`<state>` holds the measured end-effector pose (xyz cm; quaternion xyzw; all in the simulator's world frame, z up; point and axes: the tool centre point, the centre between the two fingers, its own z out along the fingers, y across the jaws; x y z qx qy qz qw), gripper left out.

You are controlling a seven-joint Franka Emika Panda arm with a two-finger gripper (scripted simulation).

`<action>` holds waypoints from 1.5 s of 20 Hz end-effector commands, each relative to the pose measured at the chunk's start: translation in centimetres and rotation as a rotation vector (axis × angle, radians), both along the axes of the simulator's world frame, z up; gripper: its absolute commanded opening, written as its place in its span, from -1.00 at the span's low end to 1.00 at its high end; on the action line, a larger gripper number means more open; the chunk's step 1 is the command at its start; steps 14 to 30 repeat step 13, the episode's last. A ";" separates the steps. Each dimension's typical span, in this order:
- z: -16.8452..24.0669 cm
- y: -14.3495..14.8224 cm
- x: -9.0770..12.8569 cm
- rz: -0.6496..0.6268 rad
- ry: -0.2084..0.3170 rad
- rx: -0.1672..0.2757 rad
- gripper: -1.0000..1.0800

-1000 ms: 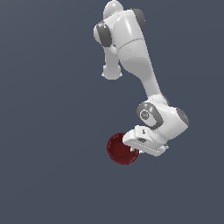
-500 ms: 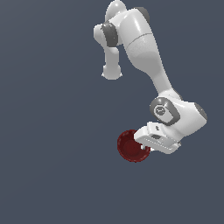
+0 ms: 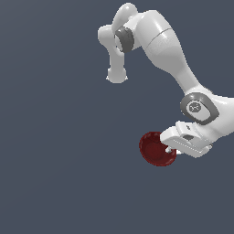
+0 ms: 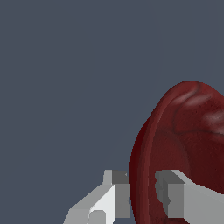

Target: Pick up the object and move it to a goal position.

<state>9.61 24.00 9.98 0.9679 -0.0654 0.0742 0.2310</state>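
Dark red bowl [image 3: 157, 148], small and round, faintly ribbed inside, hanging against plain dark grey at the exterior view's lower right, nothing visibly beneath it. Shifted since a second ago: farther toward the exterior view's right, a little higher, carried along with the arm's [image 3: 164, 50] outstretched forearm. Clamped at the rim by the gripper [image 4: 142, 192], one finger [image 4: 116, 194] outside the wall, the other inside, jaws narrowed to the rim's thickness. Grasping the bowl, tilted on edge.
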 end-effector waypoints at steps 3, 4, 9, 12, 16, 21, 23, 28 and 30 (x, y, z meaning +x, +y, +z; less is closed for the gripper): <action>1.2 2.0 0.1 -0.001 -0.001 0.001 -1.00; 1.3 2.2 0.1 -0.001 -0.001 0.001 -1.00; 1.7 3.1 0.1 -0.001 -0.001 0.002 -1.00; 1.8 3.3 0.1 -0.001 -0.001 0.002 -1.00; 1.8 3.3 0.1 -0.001 -0.001 0.002 -1.00; 1.8 3.3 0.1 -0.001 -0.001 0.002 -1.00; 1.8 3.3 0.1 -0.001 -0.001 0.002 -1.00; 1.8 3.3 0.1 -0.001 -0.001 0.002 -1.00; 1.8 3.3 0.1 -0.001 -0.001 0.002 -1.00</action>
